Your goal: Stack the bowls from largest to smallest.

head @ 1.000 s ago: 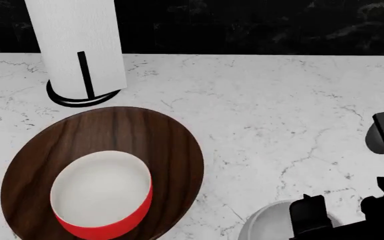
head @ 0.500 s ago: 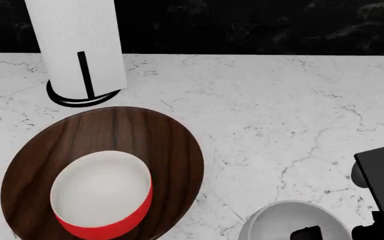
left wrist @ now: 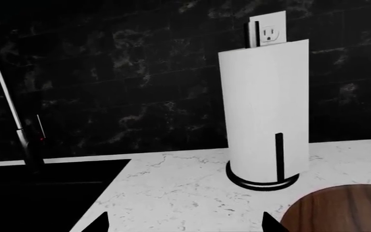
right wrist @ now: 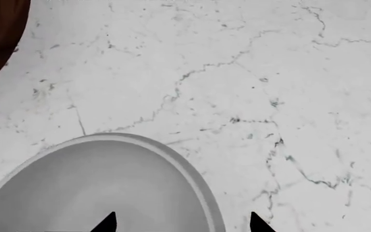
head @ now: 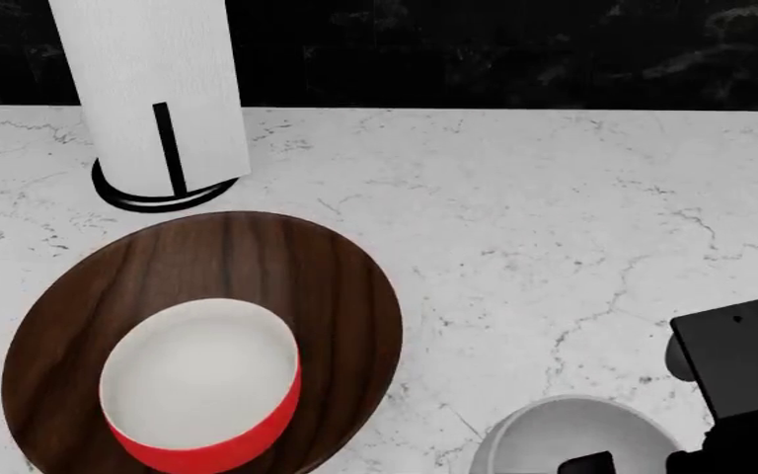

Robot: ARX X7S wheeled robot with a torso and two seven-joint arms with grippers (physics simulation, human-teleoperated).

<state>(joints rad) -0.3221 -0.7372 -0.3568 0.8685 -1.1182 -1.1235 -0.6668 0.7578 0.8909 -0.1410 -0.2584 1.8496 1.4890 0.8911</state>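
Red bowl [head: 202, 390] sits on brown plate [head: 201, 336]; no writing legible.

White marble countertop [head: 524, 197], grey veining. Black marbled tile backsplash [left wrist: 121, 72] behind, dim. White wall outlet [left wrist: 267, 33] on backsplash, above paper-towel roll [left wrist: 264, 111] on black holder. Dark sink [left wrist: 40, 193] recessed at counter's end, slim faucet [left wrist: 15, 116] rising beside it.
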